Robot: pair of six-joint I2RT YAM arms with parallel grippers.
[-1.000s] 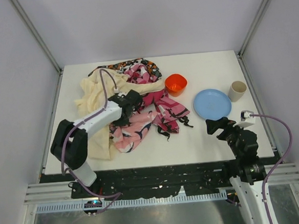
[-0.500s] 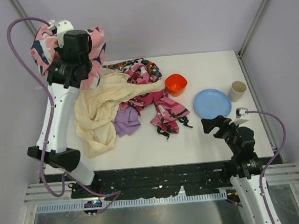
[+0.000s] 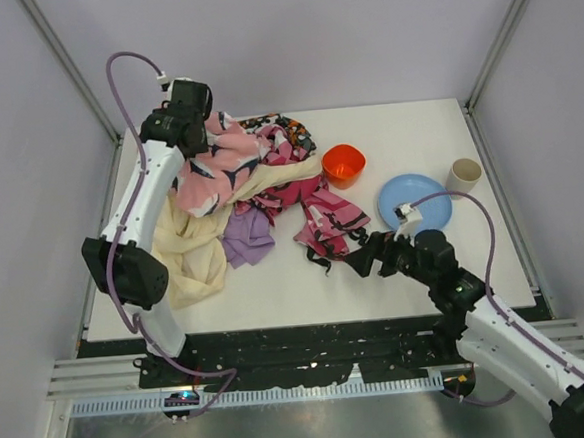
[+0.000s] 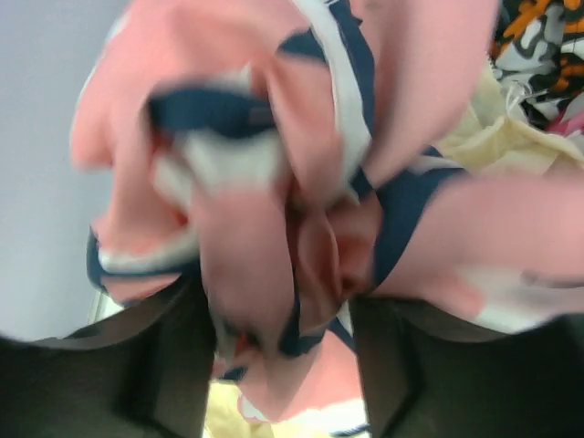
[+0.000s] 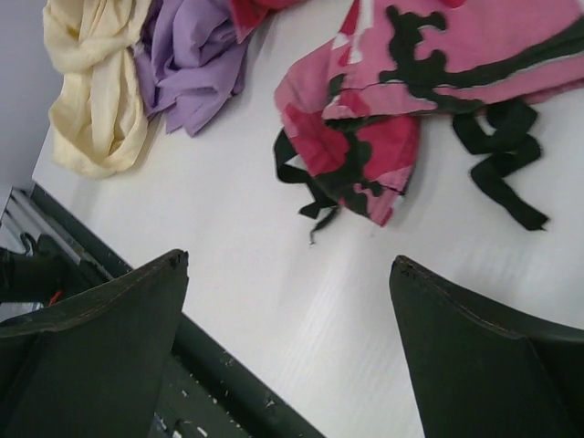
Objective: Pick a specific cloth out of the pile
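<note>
Left fingers carrying pink cloth to back of pile.
Fingers coming apart, pink cloth bunched between; can't tell if gripping.
Purple cloth now showing, lying on surface at pile's front.
Right fingers staying wide open, empty, reaching toward pile.

Left wrist view is blurred throughout: pink cloth fills it and runs off the top and right edges. The left pincer shows only as dark smears at the bottom, so whether it grips that cloth cannot be told. Top view: cloth partly buried under cream cloth and the pink one, trim bands and emblem not visible; right arm cut off at the lower right corner. Right wrist view: cloth and magenta print cut by the top edge.
</note>
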